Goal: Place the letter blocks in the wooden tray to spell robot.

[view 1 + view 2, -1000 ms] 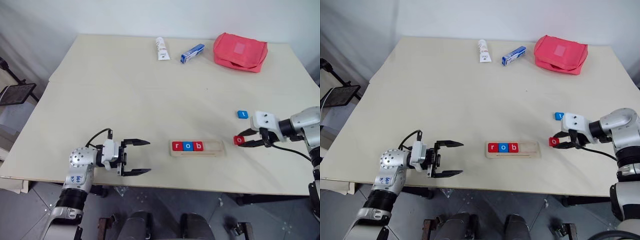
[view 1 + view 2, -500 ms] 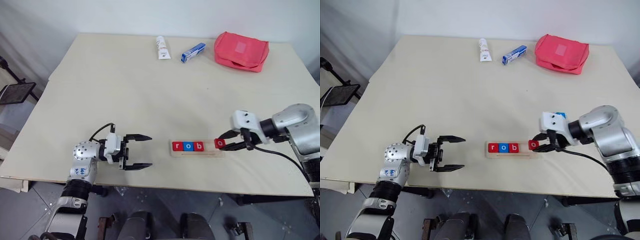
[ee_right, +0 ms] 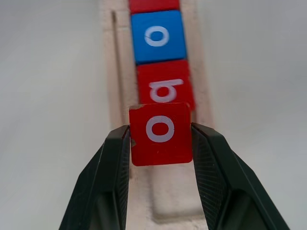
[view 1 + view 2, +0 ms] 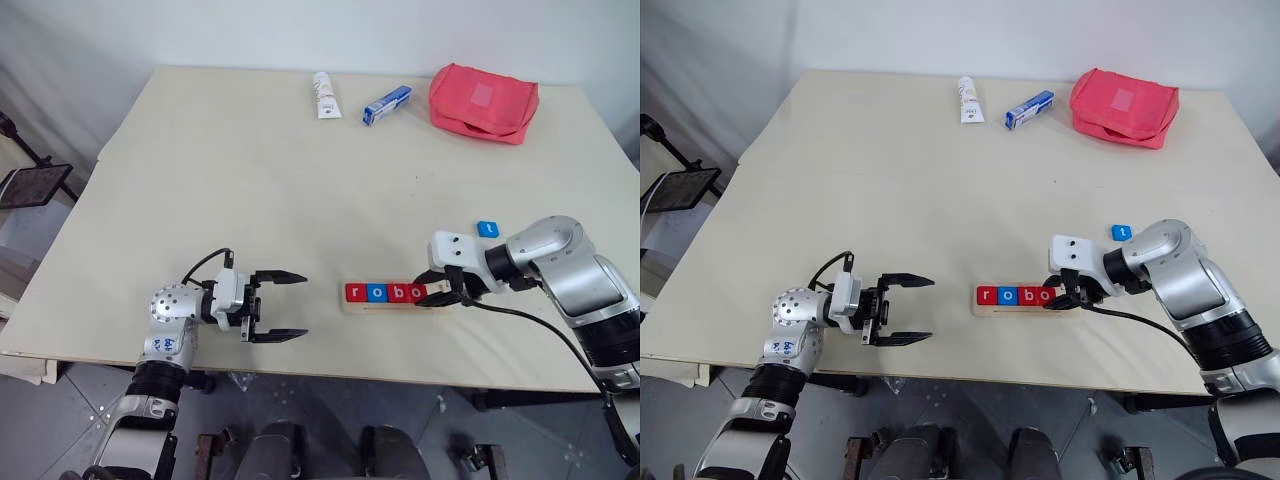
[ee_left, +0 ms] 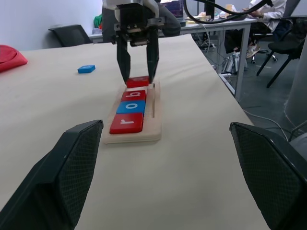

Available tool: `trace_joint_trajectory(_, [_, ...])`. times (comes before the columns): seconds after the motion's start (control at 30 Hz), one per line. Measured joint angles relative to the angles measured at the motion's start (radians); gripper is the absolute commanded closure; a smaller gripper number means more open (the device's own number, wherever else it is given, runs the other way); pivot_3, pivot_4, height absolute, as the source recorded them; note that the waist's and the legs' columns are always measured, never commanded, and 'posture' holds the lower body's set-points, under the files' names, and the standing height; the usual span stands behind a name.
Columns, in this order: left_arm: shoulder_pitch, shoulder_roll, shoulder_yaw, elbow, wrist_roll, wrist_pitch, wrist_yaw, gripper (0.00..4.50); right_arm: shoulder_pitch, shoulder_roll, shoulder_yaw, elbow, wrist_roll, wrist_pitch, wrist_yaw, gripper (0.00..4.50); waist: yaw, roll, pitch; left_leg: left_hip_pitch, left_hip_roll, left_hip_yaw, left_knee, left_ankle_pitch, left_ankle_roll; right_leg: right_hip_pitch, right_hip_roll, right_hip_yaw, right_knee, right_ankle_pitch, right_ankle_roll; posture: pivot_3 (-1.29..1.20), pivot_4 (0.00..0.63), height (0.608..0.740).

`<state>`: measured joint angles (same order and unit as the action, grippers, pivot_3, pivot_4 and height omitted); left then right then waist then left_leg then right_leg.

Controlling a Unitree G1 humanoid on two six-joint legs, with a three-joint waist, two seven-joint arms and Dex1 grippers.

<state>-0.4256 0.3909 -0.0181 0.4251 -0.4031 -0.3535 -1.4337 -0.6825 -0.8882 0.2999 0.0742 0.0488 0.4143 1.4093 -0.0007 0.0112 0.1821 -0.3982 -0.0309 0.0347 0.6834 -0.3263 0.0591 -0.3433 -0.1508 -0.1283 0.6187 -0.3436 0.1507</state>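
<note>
The wooden tray (image 4: 380,308) lies near the table's front edge. In its groove sit a red r (image 4: 354,293), a blue o (image 4: 376,293) and a red b (image 4: 398,293). My right gripper (image 4: 432,295) is shut on a red o block (image 3: 160,133), holding it over the groove right beside the b. I cannot tell whether the block rests in the groove. A blue t block (image 4: 487,229) lies on the table beyond the tray's right end. My left gripper (image 4: 298,306) stands open and empty, left of the tray and pointing at it.
At the far edge of the table (image 4: 250,180) lie a white tube (image 4: 323,96), a blue-and-white box (image 4: 385,105) and a pink pouch (image 4: 483,102). The table's front edge runs just below the tray. Office desks and chairs (image 5: 278,43) stand beyond the right side.
My right gripper has carried the red o block leftward from the table right of the tray to the groove beside the b. The left gripper has stayed where it was.
</note>
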Motion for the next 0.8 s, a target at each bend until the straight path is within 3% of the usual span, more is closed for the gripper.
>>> trace_joint_trajectory(0.23, [0.0, 0.0, 0.0, -0.007, 0.001, 0.0, 0.006, 0.0, -0.024, 0.001, 0.006, 0.046, -0.022, -0.021, -0.002, 0.03, 0.0, 0.0, 0.0, 0.0, 0.0, 0.0, 0.0, 0.0, 0.0, 0.0, 0.0, 0.0, 0.0, 0.0, 0.0, 0.0, 0.15, 0.74])
trace_joint_trajectory(0.57, [-0.002, -0.004, 0.0, -0.007, 0.002, 0.0, 0.014, 0.0, -0.007, 0.001, -0.006, -0.037, 0.024, 0.011, 0.016, 0.03, 0.0, 0.0, 0.0, 0.0, 0.0, 0.0, 0.0, 0.0, 0.0, 0.0, 0.0, 0.0, 0.0, 0.0, 0.0, 0.0, 0.15, 0.74])
trace_joint_trajectory(0.8, [-0.005, -0.01, -0.001, -0.007, 0.004, -0.006, 0.019, 0.0, 0.108, -0.011, -0.191, -0.086, 0.109, 0.06, -0.081, 0.03, 0.008, 0.0, 0.0, 0.0, 0.0, -0.002, 0.0, 0.0, 0.0, 0.001, 0.0, 0.0, 0.001, 0.0, 0.0, 0.0, 0.15, 0.74])
